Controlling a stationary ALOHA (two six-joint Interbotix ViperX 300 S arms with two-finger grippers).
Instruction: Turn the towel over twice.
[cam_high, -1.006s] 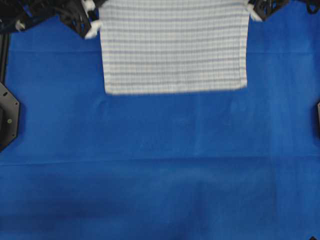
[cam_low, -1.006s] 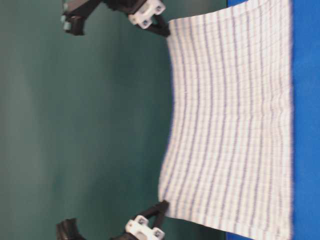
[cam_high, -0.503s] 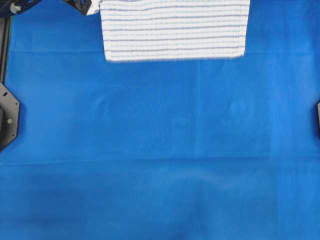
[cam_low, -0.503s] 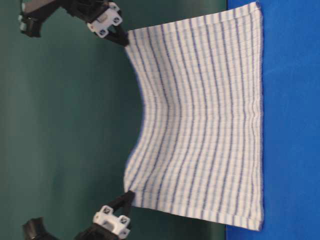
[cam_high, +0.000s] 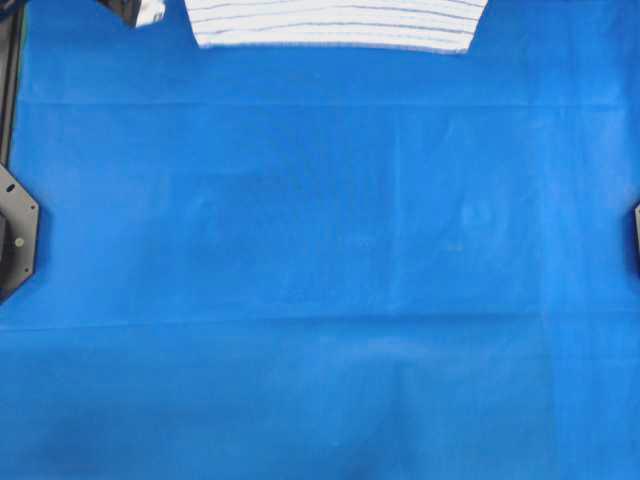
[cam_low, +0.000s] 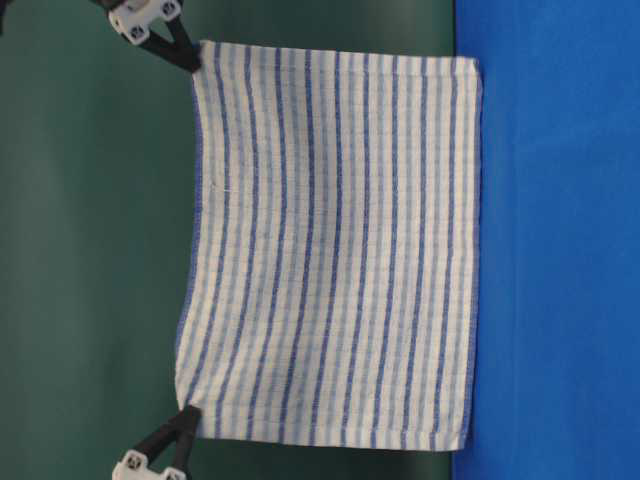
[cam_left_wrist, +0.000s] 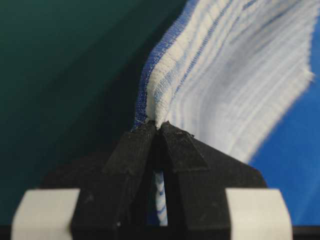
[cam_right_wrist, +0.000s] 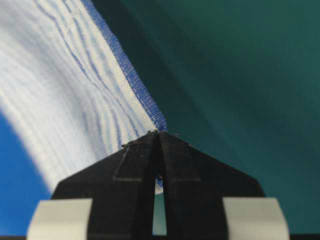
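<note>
The towel (cam_low: 330, 240), white with dark-blue and light-blue stripes, hangs flat and upright over the blue table (cam_low: 550, 240). Whether its lower hem touches the table I cannot tell. One pair of black fingers (cam_low: 178, 50) pinches one upper corner, and a second pair of fingers (cam_low: 172, 437) pinches the other. From overhead, the towel (cam_high: 330, 20) is a narrow strip at the far edge. My left gripper (cam_left_wrist: 157, 124) is shut on a folded corner of the towel (cam_left_wrist: 230, 75). My right gripper (cam_right_wrist: 157, 132) is shut on the blue-hemmed corner of the towel (cam_right_wrist: 65, 85).
The blue cloth-covered table (cam_high: 320, 280) spreads wide below the towel. A black mount (cam_high: 15, 230) sits at its left edge and another black mount (cam_high: 637, 235) at its right edge. A dark green wall (cam_low: 90, 240) stands behind.
Both grippers rose and drew the towel toward the far edge. It came up off the table, lost its sag and now hangs taut and flat.
</note>
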